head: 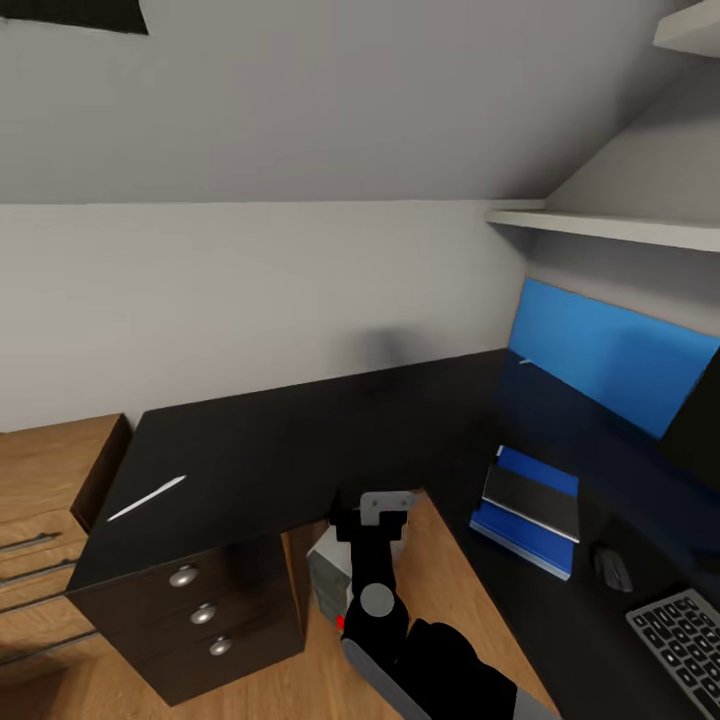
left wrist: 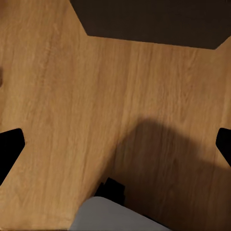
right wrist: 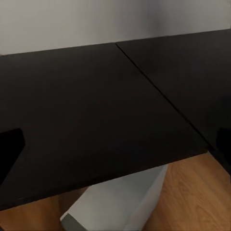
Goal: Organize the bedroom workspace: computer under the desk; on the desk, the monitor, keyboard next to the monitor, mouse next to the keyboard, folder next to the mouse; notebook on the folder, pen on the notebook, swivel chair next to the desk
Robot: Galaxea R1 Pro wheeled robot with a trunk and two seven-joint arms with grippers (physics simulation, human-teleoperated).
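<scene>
Stack check: folder [head: 527,528] is on the desk [head: 300,440], with a dark notebook [head: 533,500] lying on top of it. Mouse [head: 612,569] sits just beside the folder, keyboard [head: 685,632] just beyond the mouse. Monitor [head: 610,360] stands on the same wing of the desk, behind the keyboard, only a dark part of it in shot. Computer [head: 330,572] is on the floor under the desk's inner corner.

Remaining item looks like the pen [head: 147,498]: thin white stick on the desk's other wing, above the drawers [head: 205,612], well apart from the folder stack.

Key relation: in the head view the right gripper [head: 372,512] hangs over the desk's front edge at the inner corner. The pen lies on the far side of it from the folder, long axis running diagonally across the desk top, roughly toward the gripper. The arm in shot at the corner is the nearer one (judgement, since the left arm's position relative to the desk isn't clear).

Jaws: both wrist views show fingertips at opposite frame edges, wide gap, nothing between them, so both are spread and empty.

View differences: right wrist view shows the desk top seam and the computer's light grey case [right wrist: 120,202] below the edge. Left wrist view looks down at the wood floor [left wrist: 72,96] and a grey rounded shape I can't identify.
</scene>
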